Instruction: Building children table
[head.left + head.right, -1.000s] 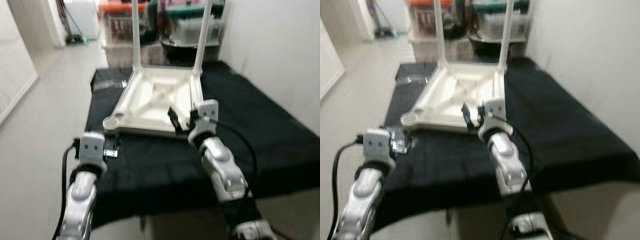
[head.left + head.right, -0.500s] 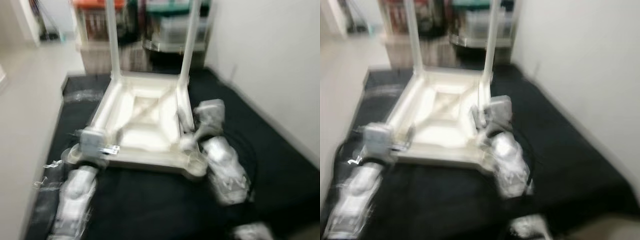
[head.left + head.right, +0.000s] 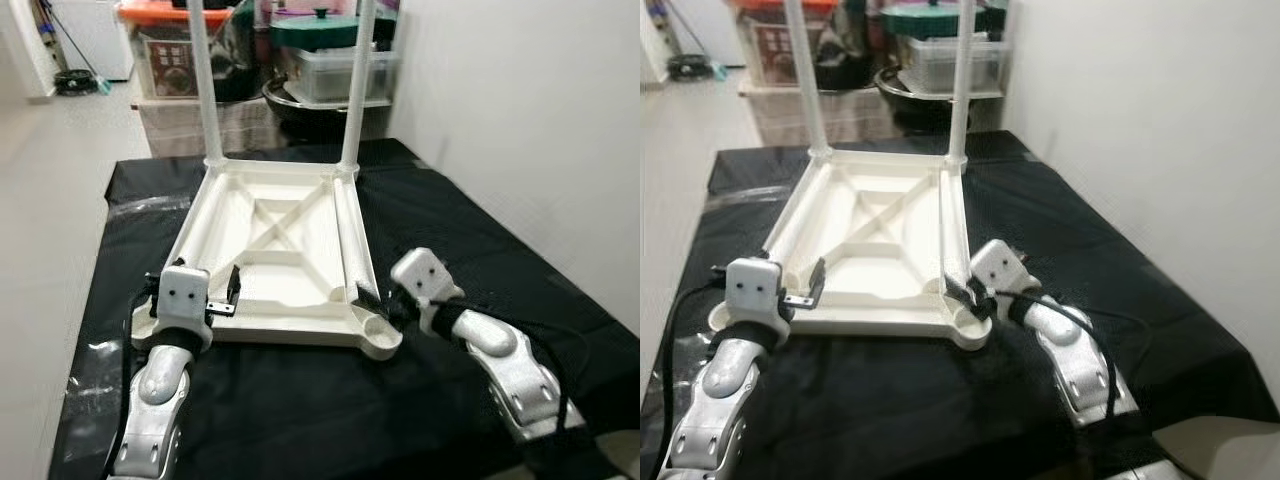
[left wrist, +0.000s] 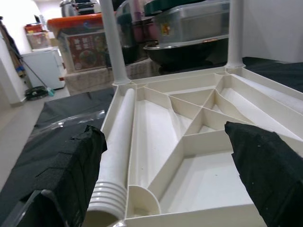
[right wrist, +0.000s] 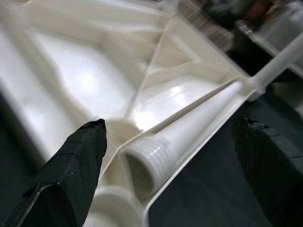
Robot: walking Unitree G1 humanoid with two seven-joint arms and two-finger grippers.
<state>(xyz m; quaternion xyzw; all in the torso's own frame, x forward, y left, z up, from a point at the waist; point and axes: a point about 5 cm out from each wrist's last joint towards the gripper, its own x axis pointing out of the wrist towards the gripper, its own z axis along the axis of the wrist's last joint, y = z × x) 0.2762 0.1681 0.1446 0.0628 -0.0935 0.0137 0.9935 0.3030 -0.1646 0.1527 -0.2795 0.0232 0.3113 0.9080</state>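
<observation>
Both arms have been brought in to the near edge of the upturned white children table (image 3: pixel 280 250) since a second ago. It lies on a black-draped table (image 3: pixel 480 240), pale floor left, bins (image 3: pixel 170 60) far. Left end effector (image 3: pixel 232 290) and right end effector (image 3: pixel 372 302) are spread apart.

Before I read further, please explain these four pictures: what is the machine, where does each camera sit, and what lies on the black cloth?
This is a humanoid robot with two silver arms. Two pictures come from its head, looking down; the other two come from its wrists, looking along black fingers. An upside-down white table top lies on the black cloth, with two legs already standing at its far corners. Two loose legs lie inside it, along its sides. The left pincer and right pincer, both open, are at its near corners, holding nothing.
</observation>
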